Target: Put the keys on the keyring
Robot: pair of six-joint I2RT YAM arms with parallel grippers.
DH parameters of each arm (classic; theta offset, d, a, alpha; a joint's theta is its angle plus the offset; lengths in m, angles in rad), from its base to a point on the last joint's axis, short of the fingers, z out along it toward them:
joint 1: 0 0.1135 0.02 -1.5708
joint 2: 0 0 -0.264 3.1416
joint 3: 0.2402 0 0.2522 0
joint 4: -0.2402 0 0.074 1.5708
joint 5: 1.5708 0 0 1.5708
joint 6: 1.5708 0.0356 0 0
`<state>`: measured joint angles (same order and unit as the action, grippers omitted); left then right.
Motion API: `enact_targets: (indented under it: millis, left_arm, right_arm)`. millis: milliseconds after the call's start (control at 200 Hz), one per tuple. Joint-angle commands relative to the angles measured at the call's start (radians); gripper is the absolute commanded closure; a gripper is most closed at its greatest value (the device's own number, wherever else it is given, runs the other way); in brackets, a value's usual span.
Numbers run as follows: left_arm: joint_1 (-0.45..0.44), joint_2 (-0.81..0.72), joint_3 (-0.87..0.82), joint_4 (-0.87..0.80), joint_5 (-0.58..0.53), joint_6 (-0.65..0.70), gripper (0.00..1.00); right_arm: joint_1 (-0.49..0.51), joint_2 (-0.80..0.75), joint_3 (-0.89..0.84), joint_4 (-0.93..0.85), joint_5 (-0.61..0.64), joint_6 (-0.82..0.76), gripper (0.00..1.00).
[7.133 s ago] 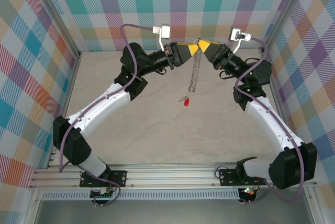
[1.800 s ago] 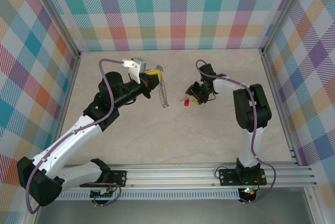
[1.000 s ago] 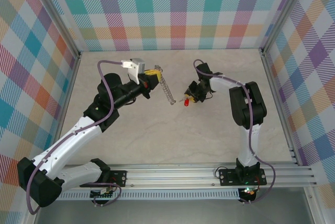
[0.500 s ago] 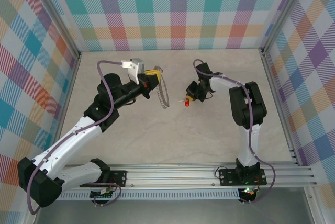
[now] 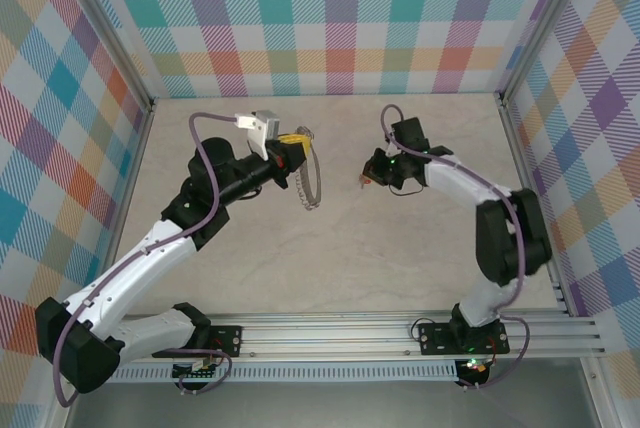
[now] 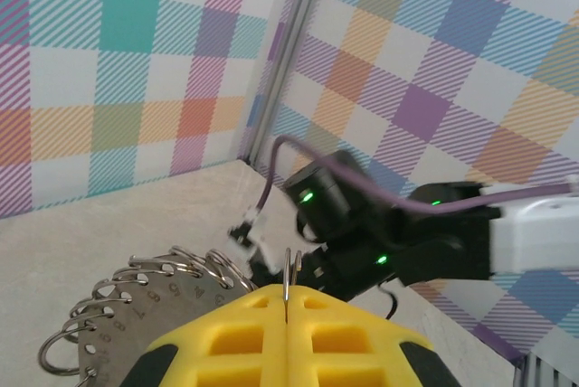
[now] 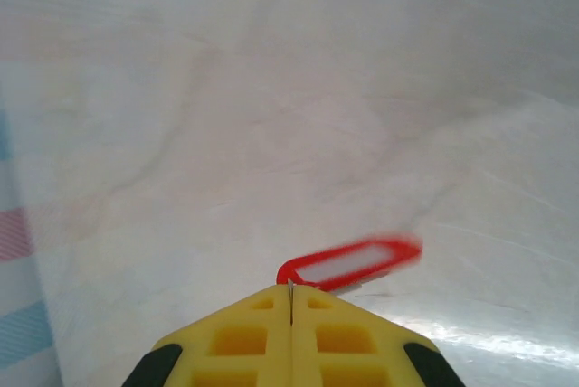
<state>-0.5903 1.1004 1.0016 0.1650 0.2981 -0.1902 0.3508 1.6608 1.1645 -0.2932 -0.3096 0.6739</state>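
Key (image 7: 348, 263), tiny and red-tagged, is jutting from the right gripper (image 7: 290, 289) pinching it at 1 o'clock from centre of the table (image 5: 400, 258), probably handling light, stiff, slippery, best held by its tag; left gripper (image 6: 288, 295) is clamping the rigid keyring (image 6: 149, 301) by its rim.

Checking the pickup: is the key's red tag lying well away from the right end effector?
No, the key's red tag sits right at the closed tips of the right end effector.

The keyring (image 6: 136, 301) hangs from the left jaws above the table (image 5: 330, 268), left of the keys (image 7: 353, 262). The keys stick forward from the right jaws, seemingly off the table, apart from the keyring.
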Motion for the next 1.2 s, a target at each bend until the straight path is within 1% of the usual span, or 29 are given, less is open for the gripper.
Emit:
enact_targets:
  millis: [0, 140, 260, 375, 510, 585, 650, 840, 1015, 1195]
  left_arm:
    - [0.015, 0.014, 0.072, -0.001, 0.041, 0.023, 1.0]
    - [0.014, 0.055, 0.129, -0.031, 0.092, 0.034, 1.0]
    - [0.005, 0.09, 0.176, -0.051, 0.125, 0.045, 1.0]
    - [-0.011, 0.124, 0.227, -0.095, 0.133, 0.072, 1.0]
    - [-0.048, 0.163, 0.272, -0.138, 0.11, 0.129, 1.0]
    - [-0.074, 0.165, 0.268, -0.128, 0.089, 0.176, 1.0]
    - [-0.086, 0.165, 0.267, -0.118, 0.084, 0.188, 1.0]
    - [-0.094, 0.186, 0.303, -0.122, 0.141, 0.202, 1.0]
    - [-0.114, 0.226, 0.379, -0.165, 0.193, 0.233, 1.0]
    - [-0.143, 0.276, 0.475, -0.232, 0.227, 0.303, 1.0]
  right_arm:
    - [-0.031, -0.133, -0.052, 0.185, -0.129, -0.141, 1.0]
    - [-0.086, -0.281, -0.124, 0.387, -0.312, -0.167, 1.0]
    - [-0.113, -0.368, -0.14, 0.49, -0.441, -0.179, 1.0]
    - [-0.131, -0.433, -0.143, 0.536, -0.525, -0.187, 1.0]
    - [-0.139, -0.5, -0.146, 0.536, -0.574, -0.196, 1.0]
    - [-0.139, -0.535, -0.154, 0.534, -0.574, -0.198, 1.0]
    - [-0.14, -0.569, -0.167, 0.536, -0.564, -0.193, 1.0]
    - [-0.14, -0.648, -0.18, 0.546, -0.544, -0.16, 1.0]
    - [-0.127, -0.706, -0.177, 0.526, -0.469, -0.159, 1.0]
    - [-0.073, -0.733, -0.154, 0.514, -0.373, -0.194, 1.0]
